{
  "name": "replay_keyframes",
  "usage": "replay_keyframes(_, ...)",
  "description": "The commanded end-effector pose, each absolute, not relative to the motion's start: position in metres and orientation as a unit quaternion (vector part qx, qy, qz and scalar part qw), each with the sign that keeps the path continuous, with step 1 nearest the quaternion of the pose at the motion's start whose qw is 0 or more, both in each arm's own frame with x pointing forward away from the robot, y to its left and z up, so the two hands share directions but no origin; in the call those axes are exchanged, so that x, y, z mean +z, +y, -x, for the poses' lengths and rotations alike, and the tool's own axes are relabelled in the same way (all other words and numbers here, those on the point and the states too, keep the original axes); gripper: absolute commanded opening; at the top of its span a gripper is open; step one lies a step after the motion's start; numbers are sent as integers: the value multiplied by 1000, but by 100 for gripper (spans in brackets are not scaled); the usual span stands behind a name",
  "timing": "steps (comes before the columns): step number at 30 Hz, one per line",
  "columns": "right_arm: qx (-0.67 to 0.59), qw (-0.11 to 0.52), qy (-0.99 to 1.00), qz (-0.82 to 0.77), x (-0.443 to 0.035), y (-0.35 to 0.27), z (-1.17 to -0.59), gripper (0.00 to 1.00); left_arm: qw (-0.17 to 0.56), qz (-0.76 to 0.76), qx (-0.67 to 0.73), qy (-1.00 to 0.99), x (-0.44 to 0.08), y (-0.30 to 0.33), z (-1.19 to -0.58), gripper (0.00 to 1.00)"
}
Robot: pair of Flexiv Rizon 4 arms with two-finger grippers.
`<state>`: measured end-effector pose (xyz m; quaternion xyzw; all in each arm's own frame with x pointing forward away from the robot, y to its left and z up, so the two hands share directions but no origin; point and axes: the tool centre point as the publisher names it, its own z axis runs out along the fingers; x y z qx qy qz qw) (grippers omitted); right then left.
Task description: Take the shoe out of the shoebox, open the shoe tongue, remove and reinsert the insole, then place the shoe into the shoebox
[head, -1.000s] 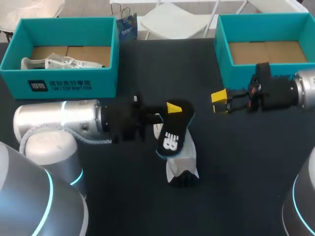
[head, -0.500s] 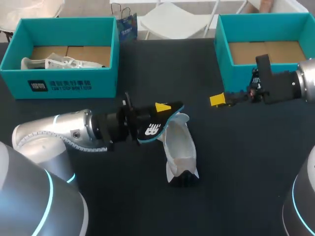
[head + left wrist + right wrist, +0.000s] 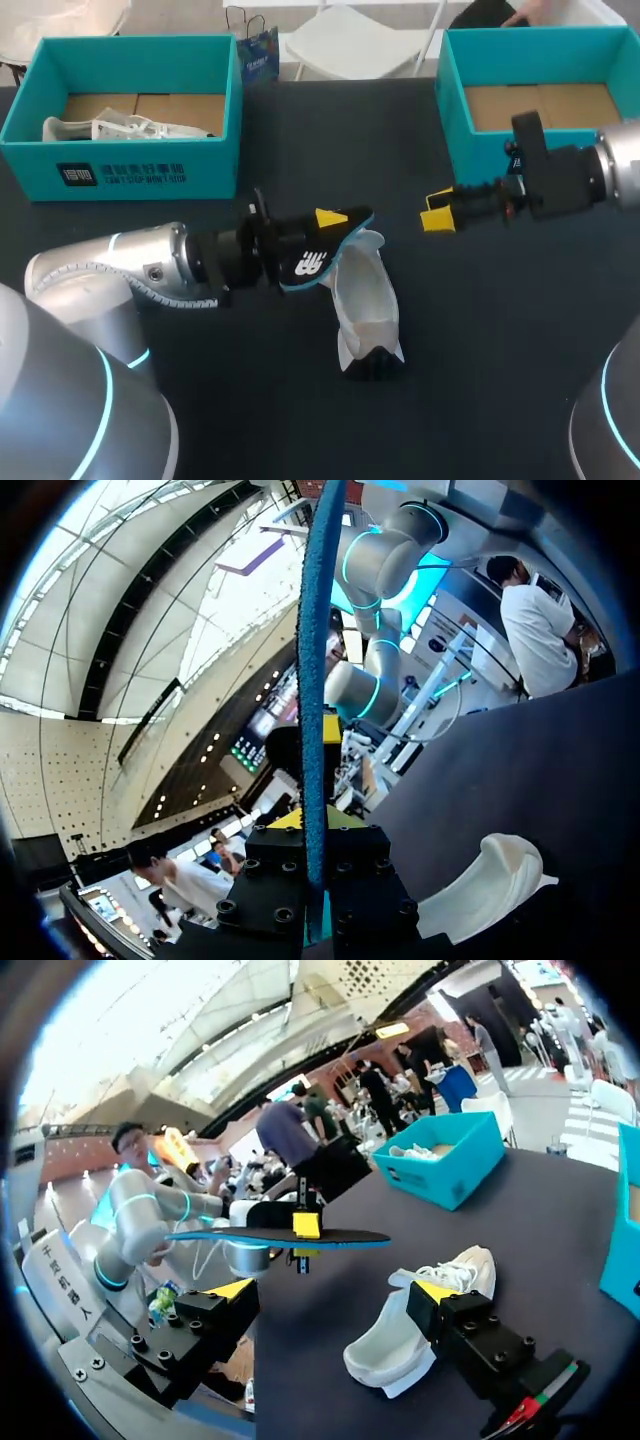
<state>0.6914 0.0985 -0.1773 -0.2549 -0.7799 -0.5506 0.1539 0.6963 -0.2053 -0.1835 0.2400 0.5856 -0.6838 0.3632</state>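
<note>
Fingers [image 3: 330, 217] of the left gripper [image 3: 325, 230] are clamped on the insole [image 3: 316, 258], held just above the shoe [image 3: 366, 305]. The right gripper [image 3: 436, 210], fingers apart, is held right of the shoe, before a teal shoebox [image 3: 452, 95]. Another box [image 3: 205, 170], left of the shoe, holds a second shoe [image 3: 120, 128]. The shoe is white and lies on the table [image 3: 490, 350]; the insole is black, blue-edged.
</note>
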Motion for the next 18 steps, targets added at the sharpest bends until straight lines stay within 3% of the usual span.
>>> replay_keyframes(1,-572,90,-815,36,-179,94,-693,100,364,-239,-683,586,-184,-207,-696,0)
replay_keyframes(12,-572,90,-815,36,-179,94,-693,100,364,-239,-683,586,-184,-207,-696,0)
replay_keyframes(18,-494,-67,-862,-93,-196,86,-702,100,364,-239,-683,586,-184,-207,-696,0)
